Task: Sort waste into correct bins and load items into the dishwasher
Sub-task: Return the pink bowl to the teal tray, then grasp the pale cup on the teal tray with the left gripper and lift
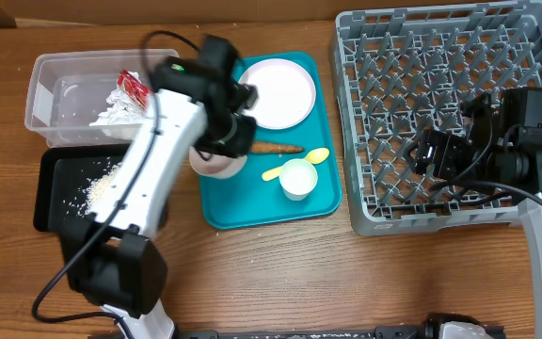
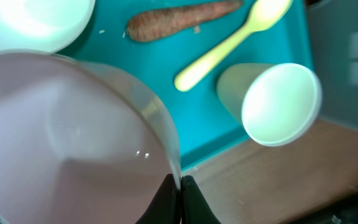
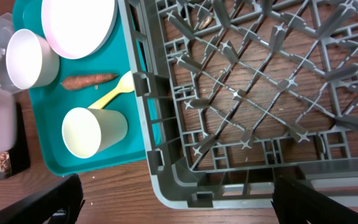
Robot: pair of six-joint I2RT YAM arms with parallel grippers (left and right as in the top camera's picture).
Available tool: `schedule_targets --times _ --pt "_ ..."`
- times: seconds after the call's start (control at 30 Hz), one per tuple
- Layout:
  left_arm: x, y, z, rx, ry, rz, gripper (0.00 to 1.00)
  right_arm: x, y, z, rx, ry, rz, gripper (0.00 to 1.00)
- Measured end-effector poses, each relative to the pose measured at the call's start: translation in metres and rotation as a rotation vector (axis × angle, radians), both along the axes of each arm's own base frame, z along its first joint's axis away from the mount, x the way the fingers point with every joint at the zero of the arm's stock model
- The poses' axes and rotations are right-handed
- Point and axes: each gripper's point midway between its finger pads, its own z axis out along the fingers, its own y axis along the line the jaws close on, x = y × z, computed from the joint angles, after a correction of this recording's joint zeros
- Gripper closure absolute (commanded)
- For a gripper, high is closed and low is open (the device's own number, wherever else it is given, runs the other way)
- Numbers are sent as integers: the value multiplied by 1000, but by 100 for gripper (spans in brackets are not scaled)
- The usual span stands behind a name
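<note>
From overhead, my left pincer hangs over the left rim of the flat teal plastic tray in the middle of the tabletop, at the round white bowl. My right pincer hovers above the grey plastic lattice rack by the right edge. Toward the far left corner I count one clear plastic tub and, nearer, one shallow black tray.

Left wrist: my fingertips are pinched shut on the bowl's thin rim. I judge it best to lower the bowl onto the teal tray, then let go.

Right wrist: my fingers stand wide, empty. I count one round white plate, one orange carrot, one pale yellow plastic spoon, two small white cups, one bowl.
</note>
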Motion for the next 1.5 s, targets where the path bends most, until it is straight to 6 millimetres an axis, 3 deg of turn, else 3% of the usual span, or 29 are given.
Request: schedule_targets --times 0.2,0.37,0.6,0.9,1.03,1.1,1.23,1.4,1.5 --pt "-6 -11 -65 110 11 34 96 0 0 0 0 0 0 0" --pt "-9 -9 -84 133 14 48 95 0 0 0 0 0 0 0" --pt "-2 -11 -88 125 -13 69 68 0 0 0 -1 0 0 0" --pt "-6 -12 -90 119 3 66 57 0 0 0 0 0 0 0" --pt "1 -23 -71 70 -16 33 41 0 0 0 0 0 0 0" --pt "13 -35 -49 19 -63 -4 39 0 0 0 0 0 0 0" --pt "24 -60 -18 -59 -145 -115 38 0 0 0 0 -1 0 0" --pt "7 -82 -27 -56 -131 -269 44 0 0 0 0 0 0 0" --pt "-3 -87 -48 -22 -75 -320 62 0 0 0 0 0 0 0"
